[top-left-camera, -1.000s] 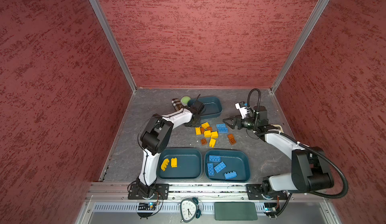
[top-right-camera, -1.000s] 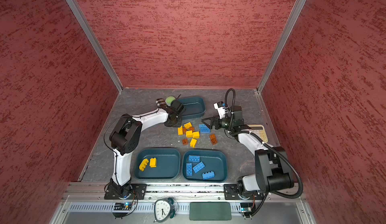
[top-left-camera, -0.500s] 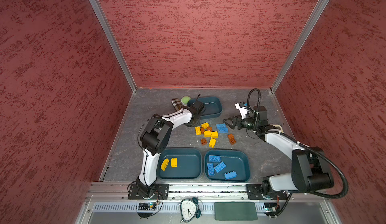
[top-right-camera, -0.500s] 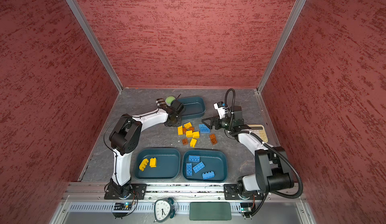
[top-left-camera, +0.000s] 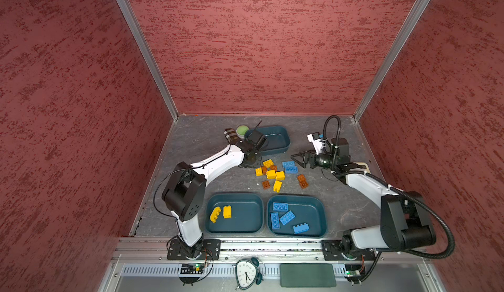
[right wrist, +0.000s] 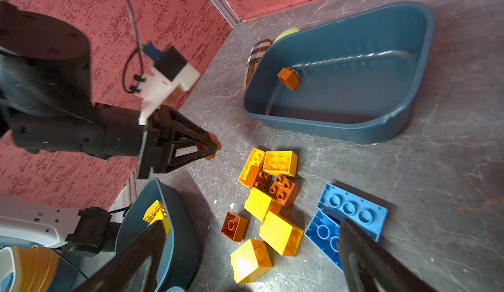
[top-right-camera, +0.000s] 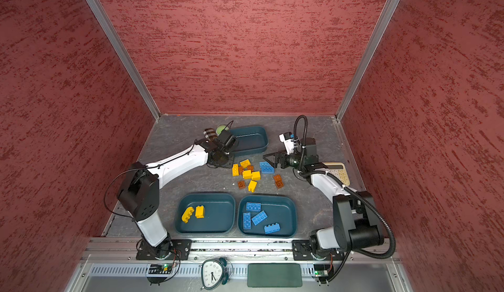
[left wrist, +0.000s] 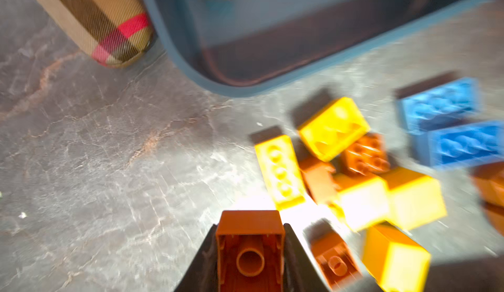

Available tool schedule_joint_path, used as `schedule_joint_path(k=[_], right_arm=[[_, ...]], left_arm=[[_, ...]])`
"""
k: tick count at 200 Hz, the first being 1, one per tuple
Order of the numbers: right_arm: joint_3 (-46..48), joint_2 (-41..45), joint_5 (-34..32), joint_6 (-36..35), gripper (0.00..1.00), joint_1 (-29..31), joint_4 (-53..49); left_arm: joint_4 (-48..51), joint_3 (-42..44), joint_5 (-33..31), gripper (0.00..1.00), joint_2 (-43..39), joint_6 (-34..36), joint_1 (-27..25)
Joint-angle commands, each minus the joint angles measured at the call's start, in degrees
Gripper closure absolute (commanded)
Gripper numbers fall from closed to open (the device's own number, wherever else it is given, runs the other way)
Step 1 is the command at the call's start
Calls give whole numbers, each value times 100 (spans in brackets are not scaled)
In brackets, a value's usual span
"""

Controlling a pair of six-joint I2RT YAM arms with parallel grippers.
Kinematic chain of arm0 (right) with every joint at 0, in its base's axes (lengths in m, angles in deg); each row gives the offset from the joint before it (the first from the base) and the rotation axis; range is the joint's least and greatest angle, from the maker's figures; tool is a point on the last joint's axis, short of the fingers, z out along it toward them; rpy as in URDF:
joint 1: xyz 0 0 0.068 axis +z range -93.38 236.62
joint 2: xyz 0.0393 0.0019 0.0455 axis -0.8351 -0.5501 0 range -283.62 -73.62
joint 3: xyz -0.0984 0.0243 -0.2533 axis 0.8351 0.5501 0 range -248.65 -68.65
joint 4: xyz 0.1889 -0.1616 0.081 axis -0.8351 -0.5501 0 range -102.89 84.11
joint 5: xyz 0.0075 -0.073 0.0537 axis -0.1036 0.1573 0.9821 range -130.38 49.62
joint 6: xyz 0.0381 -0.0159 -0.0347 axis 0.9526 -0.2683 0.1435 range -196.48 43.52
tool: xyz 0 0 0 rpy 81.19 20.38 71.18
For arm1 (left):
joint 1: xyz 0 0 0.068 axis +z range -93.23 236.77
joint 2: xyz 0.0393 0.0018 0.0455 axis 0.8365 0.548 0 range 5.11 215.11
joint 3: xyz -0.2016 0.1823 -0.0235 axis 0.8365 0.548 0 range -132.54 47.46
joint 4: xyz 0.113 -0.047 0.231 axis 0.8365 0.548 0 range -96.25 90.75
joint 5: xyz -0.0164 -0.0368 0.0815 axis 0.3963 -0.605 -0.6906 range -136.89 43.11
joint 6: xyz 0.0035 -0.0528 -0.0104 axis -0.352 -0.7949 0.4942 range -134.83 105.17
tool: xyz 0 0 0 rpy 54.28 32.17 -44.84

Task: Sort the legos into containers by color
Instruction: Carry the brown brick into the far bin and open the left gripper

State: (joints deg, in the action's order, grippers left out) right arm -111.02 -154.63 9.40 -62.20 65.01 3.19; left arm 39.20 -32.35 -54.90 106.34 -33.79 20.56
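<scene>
My left gripper (left wrist: 250,238) is shut on a brown lego (left wrist: 249,249) well above the floor, left of the loose pile; the right wrist view also shows this left gripper (right wrist: 208,147) pinching it. The pile holds yellow legos (top-left-camera: 271,174), blue legos (top-left-camera: 289,166) and brown legos (top-left-camera: 302,181). My right gripper (top-left-camera: 296,159) hangs open over the pile's right side, fingers wide apart (right wrist: 252,223). The back container (top-left-camera: 275,140) holds one brown lego (right wrist: 288,78). The front left container (top-left-camera: 245,214) holds two yellow ones. The front right container (top-left-camera: 311,211) holds several blue ones.
A plaid case (top-left-camera: 230,135) and a green-topped puck (top-left-camera: 242,130) sit against the back container's left end. A calculator (top-right-camera: 338,173) lies under the right arm. An alarm clock (top-left-camera: 246,273) and a dark green pad (top-left-camera: 307,274) lie beyond the front rail.
The left gripper's jaws have closed on the brown lego. The left arm has lifted it, the right arm stays almost where it was, and the right gripper remains open.
</scene>
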Motion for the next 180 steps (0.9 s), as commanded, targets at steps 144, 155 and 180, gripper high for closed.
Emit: schedule_joint_path(k=[144, 155, 180], right_arm=[[-278, -28, -286, -77, 1, 78, -28], [-289, -46, -294, -101, 1, 82, -85], [-276, -46, -311, -107, 1, 85, -82]], left_arm=[[393, -3262, -334, 64, 2611, 692, 709], [402, -3273, -338, 59, 2637, 716, 710], [434, -3193, -240, 47, 2550, 684, 709]])
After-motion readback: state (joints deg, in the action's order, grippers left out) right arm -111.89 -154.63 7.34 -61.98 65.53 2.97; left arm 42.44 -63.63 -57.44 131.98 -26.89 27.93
